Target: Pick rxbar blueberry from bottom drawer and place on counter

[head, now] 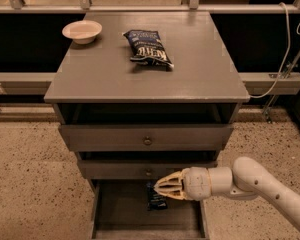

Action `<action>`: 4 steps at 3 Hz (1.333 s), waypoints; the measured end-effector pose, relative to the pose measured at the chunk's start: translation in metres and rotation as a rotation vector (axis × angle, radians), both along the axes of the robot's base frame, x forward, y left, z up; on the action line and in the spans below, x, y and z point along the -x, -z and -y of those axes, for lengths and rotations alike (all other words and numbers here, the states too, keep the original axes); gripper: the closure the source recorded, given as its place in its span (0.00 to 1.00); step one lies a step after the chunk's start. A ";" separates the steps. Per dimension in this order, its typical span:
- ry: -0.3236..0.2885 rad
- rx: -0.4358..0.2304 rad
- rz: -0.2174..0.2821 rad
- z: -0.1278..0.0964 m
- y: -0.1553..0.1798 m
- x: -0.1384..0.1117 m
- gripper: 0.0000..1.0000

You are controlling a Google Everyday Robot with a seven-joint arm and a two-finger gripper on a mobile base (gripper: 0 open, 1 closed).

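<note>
The rxbar blueberry is a small dark wrapper with pale lettering. It hangs tilted above the floor of the open bottom drawer, just under the middle drawer's front. My gripper reaches in from the right. Its pale fingers are closed on the bar's top end. The arm runs off to the lower right. The counter is the grey top of the cabinet above.
A dark crinkled chip bag lies on the counter near its middle back. A pale bowl sits at its back left corner. Two shallower drawers with round knobs stick out above the bottom drawer. A cable hangs at right.
</note>
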State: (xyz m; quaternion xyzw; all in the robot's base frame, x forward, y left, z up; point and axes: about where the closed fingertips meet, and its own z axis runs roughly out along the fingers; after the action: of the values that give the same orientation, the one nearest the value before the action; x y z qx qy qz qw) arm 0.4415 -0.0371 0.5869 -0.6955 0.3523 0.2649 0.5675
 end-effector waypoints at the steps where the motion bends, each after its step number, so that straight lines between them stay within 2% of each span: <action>1: -0.039 0.021 0.064 -0.008 -0.016 -0.006 1.00; 2: -0.088 0.056 0.206 -0.016 -0.063 -0.019 1.00; 3: -0.140 0.092 0.409 -0.022 -0.145 -0.022 1.00; 4: -0.169 0.167 0.596 -0.025 -0.238 -0.028 1.00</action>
State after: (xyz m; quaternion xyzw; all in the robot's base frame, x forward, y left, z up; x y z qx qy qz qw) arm 0.4690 -0.0122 0.8251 -0.8135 0.1322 0.0658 0.5625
